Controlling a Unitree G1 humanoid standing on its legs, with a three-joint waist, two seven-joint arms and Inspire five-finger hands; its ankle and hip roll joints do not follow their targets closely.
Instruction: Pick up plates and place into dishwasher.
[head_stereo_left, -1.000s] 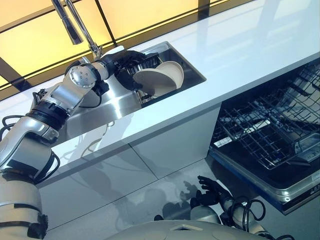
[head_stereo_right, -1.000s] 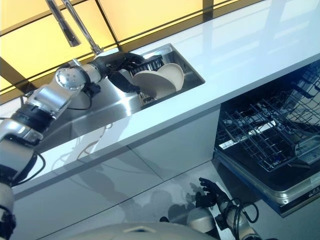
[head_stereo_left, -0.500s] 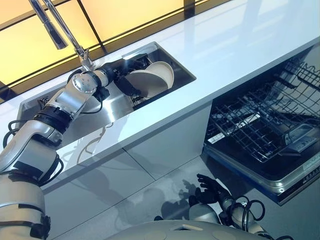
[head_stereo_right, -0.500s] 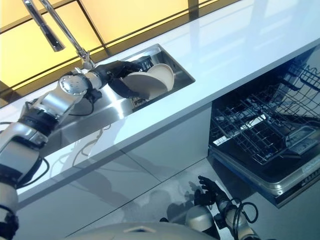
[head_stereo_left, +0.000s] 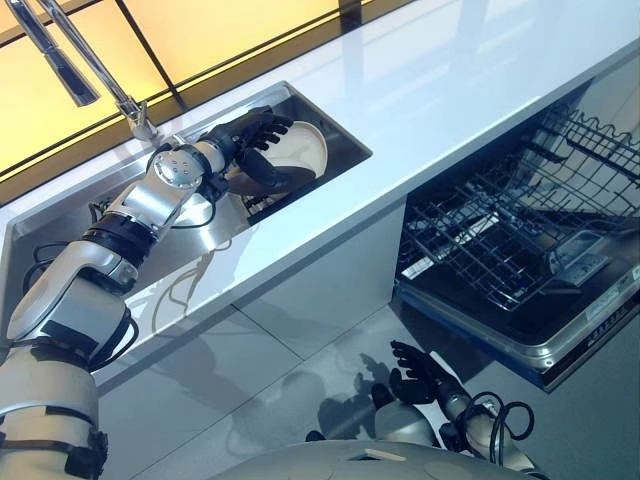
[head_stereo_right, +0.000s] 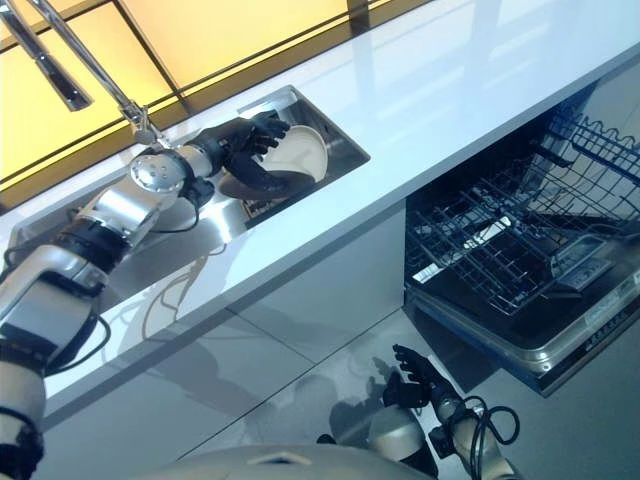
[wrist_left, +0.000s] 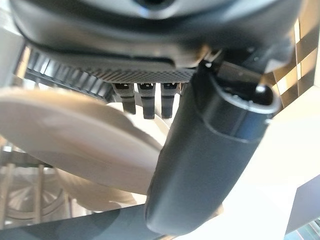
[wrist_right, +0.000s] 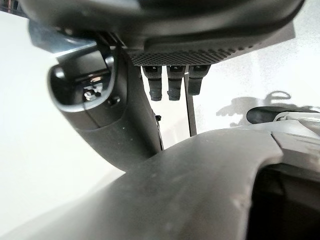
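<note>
To grip the plate (head_stereo_left: 296, 152) in the sink (head_stereo_left: 345, 150), we bring the open left hand (head_stereo_left: 250, 150) down around its rim before lifting clear.

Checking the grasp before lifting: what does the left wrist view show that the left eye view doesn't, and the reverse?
Left wrist view alone: the thumb lying across the near face of the cream round plate. Left eye view alone: the steel sink, the open dishwasher's wire rack, and the right hand low by the floor. Both: the left hand at that plate.
</note>
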